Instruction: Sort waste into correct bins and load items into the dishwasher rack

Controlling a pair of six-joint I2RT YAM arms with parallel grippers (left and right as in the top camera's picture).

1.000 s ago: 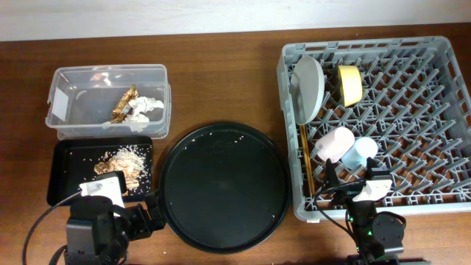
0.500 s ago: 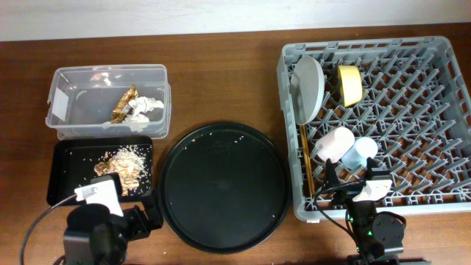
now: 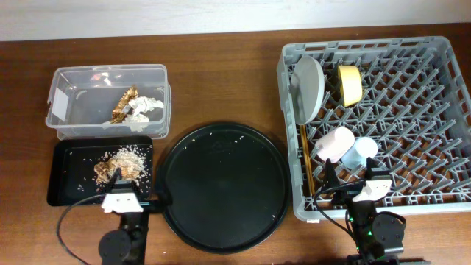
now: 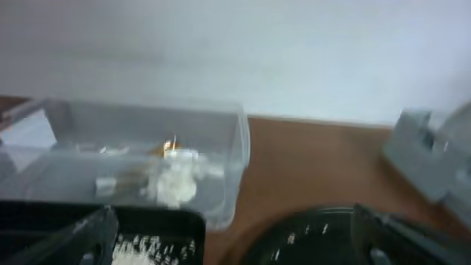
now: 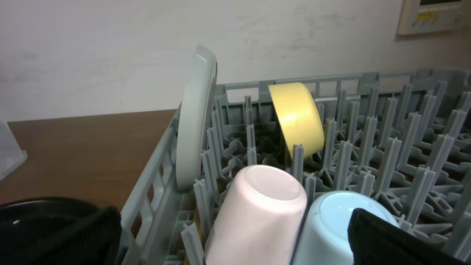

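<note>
The clear tub (image 3: pixel 73 92) holds the white tissue (image 3: pixel 149 107) and the gold wrapper (image 3: pixel 124 104); it also shows in the left wrist view (image 4: pixel 221 147). The black tray (image 3: pixel 70 173) holds food scraps (image 3: pixel 124 162). The grey rack (image 3: pixel 412 110) holds the plate (image 3: pixel 307 87), yellow bowl (image 3: pixel 350 85), pink cup (image 3: pixel 335 144), blue cup (image 3: pixel 360 152) and chopsticks (image 3: pixel 305 158). My left gripper (image 3: pixel 134 194) is open and empty at the black tray's front right corner. My right gripper (image 3: pixel 349 178) is open and empty just in front of the two cups (image 5: pixel 257 210).
A large round black tray (image 3: pixel 224 188) with a few rice grains lies between the black tray and the rack. The wall runs along the table's far edge. The rack's near wall (image 5: pixel 151 195) lies beneath my right gripper.
My left arm has moved forward, away from the table's front edge, and is over the black tray's front edge. The right arm has not moved.
</note>
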